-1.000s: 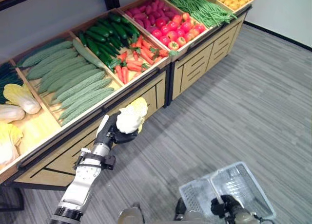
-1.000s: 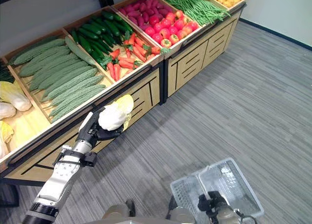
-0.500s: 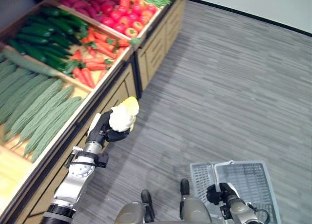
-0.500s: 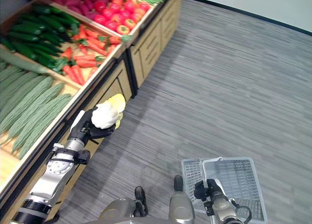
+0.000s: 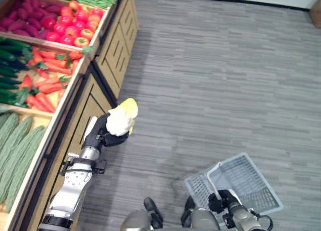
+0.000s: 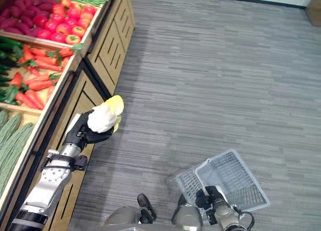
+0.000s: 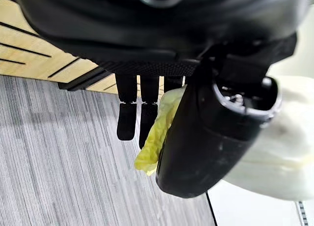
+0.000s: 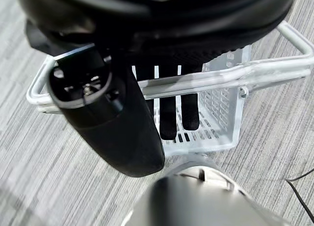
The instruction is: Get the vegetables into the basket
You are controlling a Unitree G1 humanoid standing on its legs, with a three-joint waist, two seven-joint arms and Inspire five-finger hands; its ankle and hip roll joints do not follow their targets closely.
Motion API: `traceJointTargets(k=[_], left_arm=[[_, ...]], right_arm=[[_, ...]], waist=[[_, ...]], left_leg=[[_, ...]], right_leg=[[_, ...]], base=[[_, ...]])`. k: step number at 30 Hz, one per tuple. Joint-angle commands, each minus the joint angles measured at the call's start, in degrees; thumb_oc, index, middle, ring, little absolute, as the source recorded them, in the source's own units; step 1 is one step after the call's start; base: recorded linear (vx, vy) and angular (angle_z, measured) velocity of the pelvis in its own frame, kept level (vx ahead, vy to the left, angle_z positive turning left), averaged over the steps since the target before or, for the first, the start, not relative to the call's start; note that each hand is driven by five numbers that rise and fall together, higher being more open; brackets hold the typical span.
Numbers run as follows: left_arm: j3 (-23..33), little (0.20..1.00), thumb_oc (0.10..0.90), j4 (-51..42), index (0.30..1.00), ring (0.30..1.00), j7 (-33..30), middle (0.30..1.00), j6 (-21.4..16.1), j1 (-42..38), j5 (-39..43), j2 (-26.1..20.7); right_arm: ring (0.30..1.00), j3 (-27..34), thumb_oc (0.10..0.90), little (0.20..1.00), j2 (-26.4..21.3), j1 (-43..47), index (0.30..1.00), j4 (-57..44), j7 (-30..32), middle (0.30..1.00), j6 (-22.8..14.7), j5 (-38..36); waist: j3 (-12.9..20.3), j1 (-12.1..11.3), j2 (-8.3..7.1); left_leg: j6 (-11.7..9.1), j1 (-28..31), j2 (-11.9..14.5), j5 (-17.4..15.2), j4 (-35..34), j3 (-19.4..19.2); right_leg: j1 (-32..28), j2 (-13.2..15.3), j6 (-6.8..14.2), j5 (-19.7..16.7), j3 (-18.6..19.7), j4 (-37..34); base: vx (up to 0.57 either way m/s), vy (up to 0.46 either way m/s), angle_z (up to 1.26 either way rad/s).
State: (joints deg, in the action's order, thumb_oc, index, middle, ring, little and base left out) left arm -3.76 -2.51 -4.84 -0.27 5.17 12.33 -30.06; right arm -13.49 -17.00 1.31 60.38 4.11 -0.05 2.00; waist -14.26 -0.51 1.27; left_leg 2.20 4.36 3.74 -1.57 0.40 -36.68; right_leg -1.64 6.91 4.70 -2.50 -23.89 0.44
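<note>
1. The cabbage (image 5: 122, 120) is the thing you are moving. It is white with a yellow leafy tip, and it sits in the left hand (image 5: 103, 134), up in the air over the grey floor (image 5: 225, 85).
2. Your left hand has its thumb and fingers curled round the cabbage. In the left wrist view the thumb presses on the white part (image 7: 274, 152) and a yellow leaf sticks out past the fingers (image 7: 133, 120).
3. The cabbage's long side points up and away from you, with the yellow tip at the far end.
4. The basket (image 5: 239, 180) is down low on the near right. Your right hand (image 5: 224, 201) holds it by the plastic handle (image 8: 196, 81), with the thumb and fingers hooked round the bar.
5. This is the bit that matters: the basket lies to the right of the cabbage and nearer to you, well apart from it. I think the left hand must swing right and come down, or the right hand must bring the basket over.
6. The basket looks empty, so I think the job has just started.
7. On the left stands the wooden stand (image 5: 98, 65), just beside the left arm. In it you can see carrots (image 5: 47, 80) and tomatoes (image 5: 70, 30).
</note>
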Motion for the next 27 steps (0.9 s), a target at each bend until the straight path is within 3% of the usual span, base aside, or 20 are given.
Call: traceJointTargets(k=[1, 3, 6, 8, 10, 13, 19, 22, 27], left_arm=[[1.95, 0.3, 0.4, -6.06, 0.3, 0.3, -1.07, 0.3, -6.19, -5.09, -0.21, -0.62], [1.35, 0.3, 0.4, -5.22, 0.3, 0.3, -1.02, 0.3, -6.03, -5.38, 0.29, -0.11], [0.93, 0.3, 0.4, -4.6, 0.3, 0.3, -0.85, 0.3, -5.88, -5.59, 0.61, 0.59], [0.7, 0.3, 0.4, -4.26, 0.3, 0.3, -1.42, 0.3, -6.09, -5.69, 1.22, 1.32], [0.58, 0.3, 0.4, -4.04, 0.3, 0.3, -1.81, 0.3, -6.14, -5.88, 1.54, 1.95], [0.75, 0.3, 0.4, -4.0, 0.3, 0.3, -2.12, 0.3, -6.0, -5.69, 0.24, 2.01], [0.78, 0.3, 0.4, -3.6, 0.3, 0.3, -0.7, 0.3, -4.6, -4.51, -4.01, -0.11], [0.28, 0.3, 0.4, -2.09, 0.3, 0.3, 0.61, 0.3, -3.43, -5.02, -10.18, -3.84], [-1.9, 0.3, 0.4, 0.15, 0.3, 0.3, 2.99, 0.3, -2.51, -7.01, -14.37, -6.71]], right_arm=[[0.3, -1.13, 0.4, 0.3, 0.43, 0.27, 0.3, 0.36, -0.26, 0.3, -1.89, 0.63], [0.3, -1.0, 0.4, 0.3, 0.17, 0.2, 0.3, 0.28, -0.07, 0.3, -2.01, 0.2], [0.3, -0.41, 0.4, 0.3, -0.31, 0.33, 0.3, 0.28, 0.39, 0.3, -2.22, -1.77], [0.3, 0.45, 0.4, 0.3, -0.68, 0.38, 0.3, -0.05, 0.76, 0.3, -2.26, -4.29], [0.3, 1.0, 0.4, 0.3, -0.7, 0.27, 0.3, -0.42, 0.83, 0.3, -2.13, -5.44], [0.3, 1.64, 0.4, 0.3, -1.31, 0.25, 0.3, -2.26, 1.22, 0.3, -2.21, -6.07], [0.3, 3.5, 0.4, 0.3, -2.58, 0.5, 0.3, -6.72, 2.05, 0.3, -1.6, -5.73], [0.3, 3.19, 0.4, 0.3, -3.89, 2.45, 0.3, -10.28, 2.22, 0.3, -0.98, -4.04], [0.3, 2.99, 0.4, 0.3, -4.3, 4.46, 0.3, -12.77, 1.89, 0.3, -0.53, -3.96]], waist=[[3.31, 0.16, -0.39], [3.08, 0.49, -0.4], [2.02, 0.41, -1.44], [1.32, -0.36, -1.89], [1.47, -0.78, -2.07], [1.62, -0.92, -2.44], [2.07, -0.52, -1.66], [2.02, -0.71, -1.68], [2.06, -1.02, -1.77]], left_leg=[[-1.99, 1.33, -1.28, -2.94, -2.36, 3.35], [-2.89, 1.08, -0.44, -2.49, -1.5, 4.23], [-4.55, -1.56, 2.14, -4.01, 6.97, 6.45], [-5.69, -3.41, 1.77, -2.93, 10.93, 13.52], [-5.2, -4.06, -0.33, -3.38, 7.12, 20.28], [-4.46, -6.13, -1.06, -0.67, 3.04, 25.35], [-2.25, -3.28, -2.18, -1.8, -0.14, 23.27], [-0.78, -1.45, -3.16, -2.98, -1.06, 21.1], [-0.01, -0.43, -3.49, -3.26, -2.02, 19.23]], right_leg=[[1.46, 0.15, 2.96, 4.92, 3.9, 3.35], [1.33, -0.63, 1.97, 6.12, 4.1, 3.35], [0.26, -1.48, 0.06, 8.04, 3.87, 3.24], [-0.39, -2.24, -0.77, 8.88, 5.08, 3.32], [-0.34, -2.2, -0.43, 8.77, 6.15, 2.8], [0.67, -1.85, -0.65, 7.38, 6.88, 2.66], [1.63, -1.04, 0.37, 6.89, 9.63, 4.09], [2.56, -0.36, 1.93, 5.83, 12.49, 5.4], [3.43, -0.37, 2.75, 4.72, 14.51, 5.58]], base=[[0.02, -0.288, -0.2], [0.01, -0.304, 0.0], [0.02, -0.289, 0.25], [0.05, -0.179, 0.19], [0.03, -0.014, -0.17], [-0.02, 0.047, -0.37], [0.05, 0.226, -0.41], [0.03, 0.235, -0.3], [0.0, 0.151, -0.33]])
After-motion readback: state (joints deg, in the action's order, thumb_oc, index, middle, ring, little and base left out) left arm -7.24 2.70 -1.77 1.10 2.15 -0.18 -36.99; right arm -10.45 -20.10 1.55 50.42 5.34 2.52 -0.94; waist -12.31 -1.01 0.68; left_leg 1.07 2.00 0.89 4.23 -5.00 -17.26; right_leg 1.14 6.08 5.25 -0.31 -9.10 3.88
